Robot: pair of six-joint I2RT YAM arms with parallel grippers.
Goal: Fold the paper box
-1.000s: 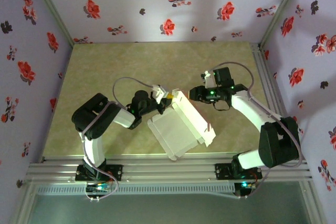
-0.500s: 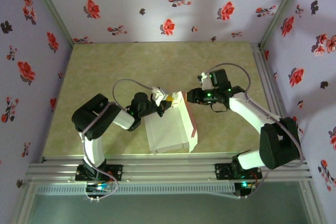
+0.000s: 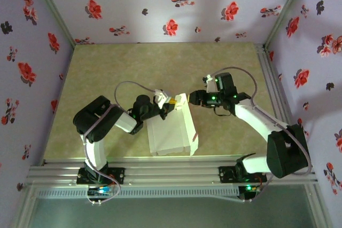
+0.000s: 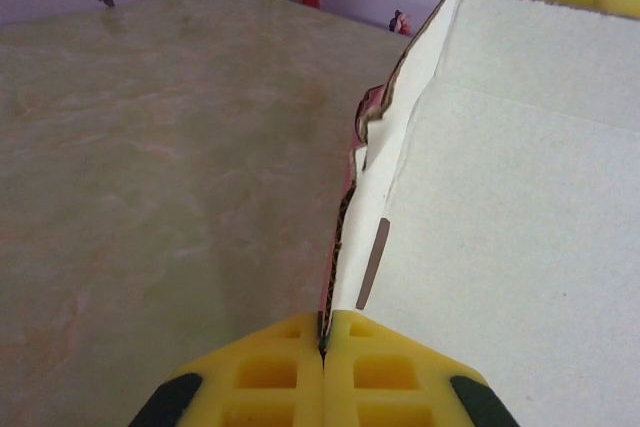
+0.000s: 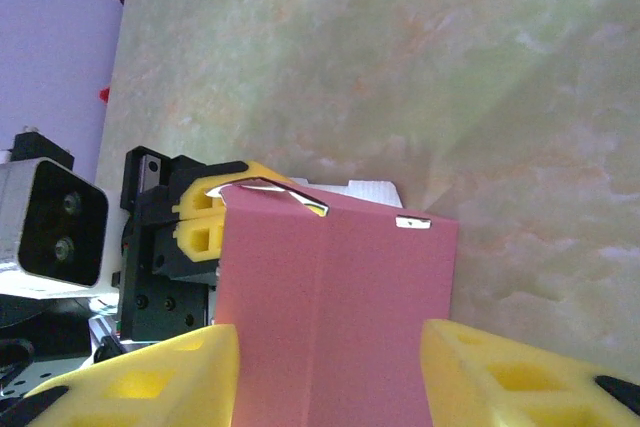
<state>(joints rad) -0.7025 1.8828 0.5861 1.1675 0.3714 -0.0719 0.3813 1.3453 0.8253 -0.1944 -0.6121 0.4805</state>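
The paper box lies mid-table with its whitish-grey face up and a side panel raised along its right edge. My left gripper is shut on the box's far edge. In the left wrist view its yellow fingertips pinch the cardboard rim, and the white inside spreads to the right. My right gripper sits at the box's far right corner. Seen from the right wrist, it stands open with the salmon-pink panel between its spread fingers. The left gripper's fingers hold that panel's far corner.
The green marbled table stretches free to the back and left. Floral walls close in three sides. Aluminium rails run along the near edge and the right side.
The box has swung from a slant to lie square with the table's near edge. Its right flap has come up and inward. My right gripper has barely moved, still beside the box.
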